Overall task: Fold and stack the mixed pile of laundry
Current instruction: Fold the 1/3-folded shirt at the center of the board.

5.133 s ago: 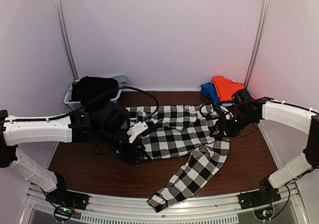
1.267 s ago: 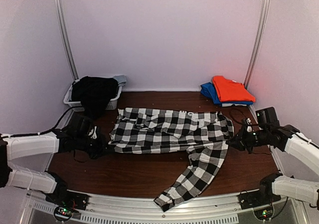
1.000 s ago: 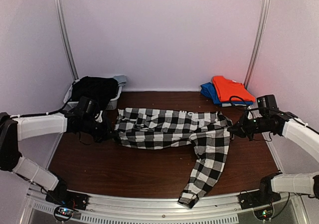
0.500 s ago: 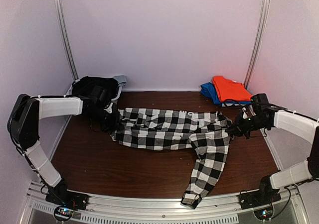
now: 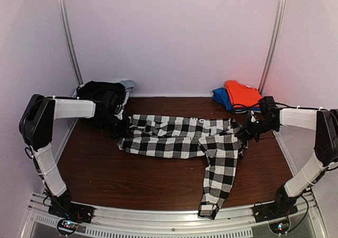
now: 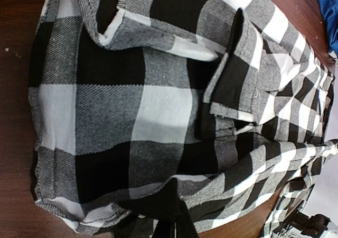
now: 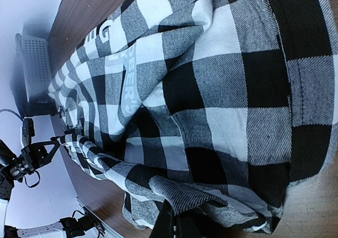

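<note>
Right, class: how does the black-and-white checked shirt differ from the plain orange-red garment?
The black-and-white checked shirt is patterned; the orange-red garment is plain. The shirt lies spread out mid-table; the orange-red one sits folded on a blue garment at the far right. Both are soft cloth.

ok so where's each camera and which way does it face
top external: high behind the bases, looking down at the table and checked shirt; left gripper and right gripper show.
left wrist: on the left gripper, looking right along the shirt; its fingers show at bottom.
right wrist: on the right gripper, looking left toward the white basket; fingers at bottom.
shared: all see the shirt.
</note>
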Robot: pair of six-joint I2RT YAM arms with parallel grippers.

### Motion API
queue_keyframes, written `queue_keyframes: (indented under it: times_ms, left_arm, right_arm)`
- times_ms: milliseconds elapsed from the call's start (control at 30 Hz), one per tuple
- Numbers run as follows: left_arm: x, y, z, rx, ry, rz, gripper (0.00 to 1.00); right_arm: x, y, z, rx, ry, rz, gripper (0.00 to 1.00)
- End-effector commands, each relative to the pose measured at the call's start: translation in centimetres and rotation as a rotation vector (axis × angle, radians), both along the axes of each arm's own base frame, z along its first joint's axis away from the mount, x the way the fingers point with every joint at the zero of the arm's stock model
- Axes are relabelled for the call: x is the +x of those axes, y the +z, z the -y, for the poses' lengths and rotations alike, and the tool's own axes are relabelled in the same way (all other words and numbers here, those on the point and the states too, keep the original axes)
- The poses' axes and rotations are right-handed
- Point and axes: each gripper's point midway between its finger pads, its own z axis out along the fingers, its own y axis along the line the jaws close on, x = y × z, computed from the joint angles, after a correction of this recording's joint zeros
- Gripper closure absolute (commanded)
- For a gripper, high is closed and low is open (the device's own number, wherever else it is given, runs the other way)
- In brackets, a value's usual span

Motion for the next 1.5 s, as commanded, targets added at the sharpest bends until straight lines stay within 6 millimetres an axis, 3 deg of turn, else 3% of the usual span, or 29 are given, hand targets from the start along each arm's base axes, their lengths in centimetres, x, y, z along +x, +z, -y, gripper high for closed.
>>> queue_keyframes:
  times_ms: [0, 167, 500, 967, 1167, 1300, 1367, 1467]
  left_arm:
    - [1.7, 0.2, 0.3, -0.005, -0.017, 0.035, 1.00]
    - [2.7, 0.0, 0.3, 0.012, -0.022, 0.050, 1.00]
    - [2.5, -0.4, -0.6, 0.037, -0.014, 0.042, 1.00]
    - [4.3, -2.5, -0.1, 0.022, -0.046, 0.047, 1.00]
    - [3.7, -3.9, -0.6, 0.058, -0.054, 0.019, 0.99]
    - [3.7, -3.5, -0.4, 0.054, -0.097, 0.050, 0.71]
    - [4.2, -1.9, -0.3, 0.056, -0.117, 0.104, 0.56]
    - [5.2, 2.2, -0.3, 0.065, -0.155, 0.223, 0.29]
  right_arm:
    - [1.5, -0.4, 0.4, -0.023, 0.016, 0.026, 1.00]
    - [1.8, -1.5, 0.5, -0.027, 0.019, 0.009, 1.00]
    - [3.4, 0.7, 1.2, -0.036, 0.019, 0.062, 1.00]
    - [4.5, -4.2, 1.6, -0.081, 0.042, -0.015, 1.00]
    - [3.9, -6.6, 2.1, -0.125, 0.058, -0.060, 1.00]
    - [3.7, -6.9, 1.8, -0.114, 0.079, -0.059, 0.98]
    - [3.9, -5.9, 1.6, -0.099, 0.088, -0.039, 0.86]
    - [4.7, -2.8, 1.3, -0.085, 0.092, 0.022, 0.68]
